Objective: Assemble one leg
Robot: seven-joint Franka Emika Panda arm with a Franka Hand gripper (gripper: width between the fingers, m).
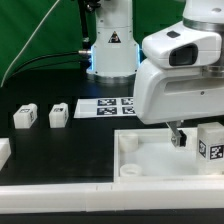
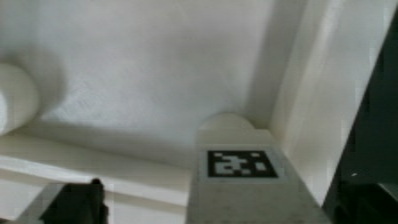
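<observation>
A white leg (image 1: pixel 211 140) with a black-and-white tag stands upright on the large white tray-like panel (image 1: pixel 150 160), near the exterior view's right edge. My gripper (image 1: pixel 184 138) hangs low right beside it. In the wrist view the leg (image 2: pixel 240 165) stands between my fingers, with a clear gap to the dark finger (image 2: pixel 71 205) on one side. The gripper (image 2: pixel 214 208) is open and straddles the leg without clamping it. The far finger is hidden behind the leg in the exterior view.
Two more white legs (image 1: pixel 24 117) (image 1: pixel 57 115) lie on the black table at the exterior view's left, with another white part (image 1: pixel 3 152) at the left edge. The marker board (image 1: pixel 108 106) lies behind the panel. The panel's raised rim (image 2: pixel 294 70) runs beside the leg.
</observation>
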